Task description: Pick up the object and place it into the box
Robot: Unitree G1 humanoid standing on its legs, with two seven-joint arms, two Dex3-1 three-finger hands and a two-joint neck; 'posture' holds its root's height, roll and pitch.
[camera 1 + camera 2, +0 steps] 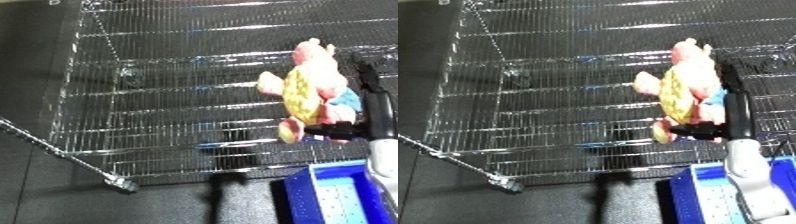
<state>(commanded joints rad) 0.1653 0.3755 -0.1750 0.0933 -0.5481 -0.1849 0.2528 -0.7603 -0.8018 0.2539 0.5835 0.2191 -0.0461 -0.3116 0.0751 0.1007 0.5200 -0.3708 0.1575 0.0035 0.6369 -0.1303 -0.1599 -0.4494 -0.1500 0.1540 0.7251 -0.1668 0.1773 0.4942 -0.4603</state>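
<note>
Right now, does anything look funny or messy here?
Nothing is spilled or broken. The one unusual sight is the plush toy: it rests on the wire shelf, with the right hand's open fingers around it. The blue bin sits below, at the shelf's near edge.

Dim, soft-focus scene lit from above. Bright white glare streaks run along the wire shelf, strongest across the top and upper right of the frame, washing out the fine mesh there. The dark floor at left and bottom shows little detail. A soft shadow falls on the floor at lower centre. The plush toy at right and the blue bin at lower right are brightly coloured but blurred, edges smeared
</note>
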